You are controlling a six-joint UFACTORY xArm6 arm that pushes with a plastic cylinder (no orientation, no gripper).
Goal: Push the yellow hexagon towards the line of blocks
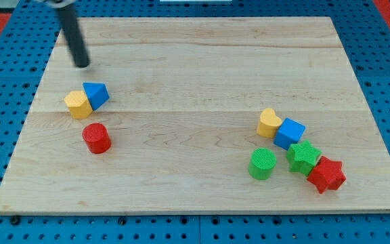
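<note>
The yellow hexagon (78, 104) lies at the view's left on the wooden board (202, 68), touching a blue triangle block (96, 94) on its right. A red cylinder (97, 137) stands just below them. At the view's right a diagonal line of blocks runs down to the right: a yellow heart (269, 123), a blue cube (289, 133), a green star (304, 157) and a red star (326, 175). A green cylinder (262, 164) stands beside the line, on its left. My tip (82, 66) rests on the board above the yellow hexagon and blue triangle, apart from them.
The board lies on a blue pegboard surface (5, 102) that surrounds it. The board's left edge runs close to the yellow hexagon.
</note>
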